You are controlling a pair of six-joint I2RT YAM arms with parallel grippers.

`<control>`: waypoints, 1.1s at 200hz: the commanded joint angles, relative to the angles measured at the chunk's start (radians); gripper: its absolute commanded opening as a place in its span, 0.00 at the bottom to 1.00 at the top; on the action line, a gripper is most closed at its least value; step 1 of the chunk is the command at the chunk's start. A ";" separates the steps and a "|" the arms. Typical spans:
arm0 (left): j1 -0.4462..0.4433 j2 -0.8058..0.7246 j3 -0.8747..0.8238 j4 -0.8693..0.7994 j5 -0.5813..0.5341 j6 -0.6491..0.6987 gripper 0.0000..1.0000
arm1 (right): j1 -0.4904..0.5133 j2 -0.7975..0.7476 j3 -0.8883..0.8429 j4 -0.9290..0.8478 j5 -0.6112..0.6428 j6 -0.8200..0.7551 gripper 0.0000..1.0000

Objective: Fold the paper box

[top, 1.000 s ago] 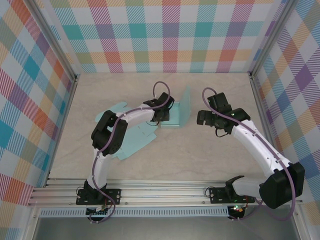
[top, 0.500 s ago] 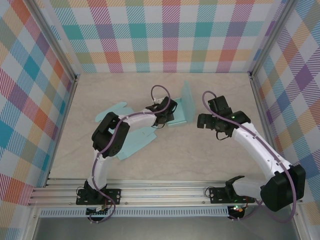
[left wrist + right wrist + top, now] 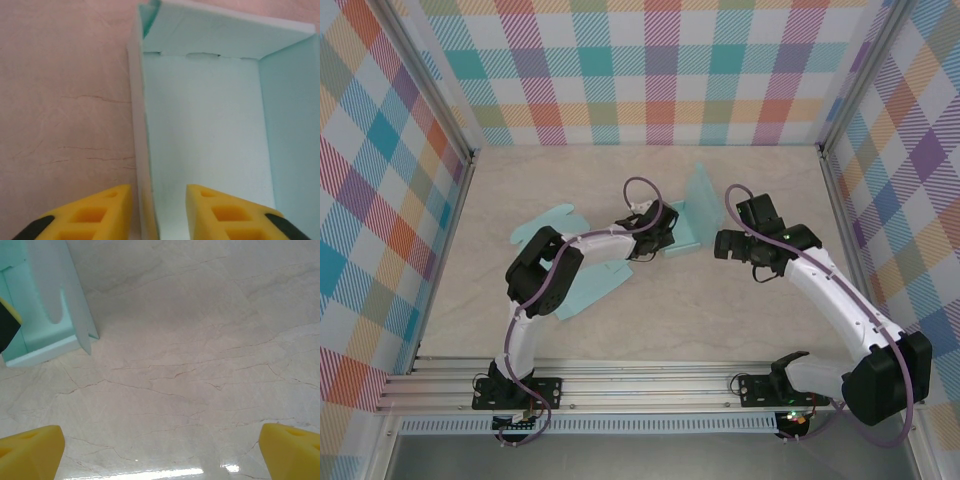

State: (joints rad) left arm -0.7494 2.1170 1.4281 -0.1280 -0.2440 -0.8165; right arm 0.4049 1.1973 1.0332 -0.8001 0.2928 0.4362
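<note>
Evidently letting go of it, the left gripper point(image 3: 159, 197) straddles a side wall point(image 3: 142, 150) of the pale green paper box point(image 3: 205, 130) at mid-desk, with its jaws apart and not pinching. The right gripper point(image 3: 160, 450) hangs wide open over bare desk point(image 3: 200, 340) just beside the box, likely ready to brace it. The flat flaps point(image 3: 548, 222) are partly hidden under the left arm point(image 3: 570, 245).

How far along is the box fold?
Done: one end of the paper box has walls standing, and a tall panel is upright. In hand: the left claw straddles a side wall, jaws parted; the right claw is open over the table. Left: the flat flaps lie unfolded.
</note>
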 commanded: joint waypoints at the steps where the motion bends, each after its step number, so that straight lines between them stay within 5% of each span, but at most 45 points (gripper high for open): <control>1: -0.005 -0.076 -0.044 0.023 -0.003 0.017 0.40 | -0.005 -0.025 -0.014 0.013 -0.016 0.024 1.00; 43: 0.006 -0.187 -0.101 0.018 -0.023 0.084 0.61 | -0.006 -0.051 -0.029 0.031 -0.053 0.058 1.00; 113: 0.104 -0.303 -0.107 -0.006 0.060 0.224 0.77 | -0.002 -0.102 -0.100 0.100 -0.157 0.145 1.00; 154: 0.210 -0.142 0.122 -0.141 0.210 0.443 0.78 | 0.010 -0.101 -0.198 0.222 -0.223 0.241 1.00; 199: 0.278 0.128 0.449 -0.292 0.533 0.657 0.71 | 0.034 -0.049 -0.257 0.352 -0.281 0.318 0.90; 220: 0.278 0.207 0.576 -0.413 0.549 0.775 0.71 | 0.035 -0.040 -0.253 0.343 -0.264 0.319 0.90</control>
State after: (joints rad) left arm -0.4736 2.2589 1.8889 -0.3630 0.1799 -0.2264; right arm 0.4328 1.1507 0.7834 -0.5133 0.0433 0.7189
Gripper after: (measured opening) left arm 0.709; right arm 0.900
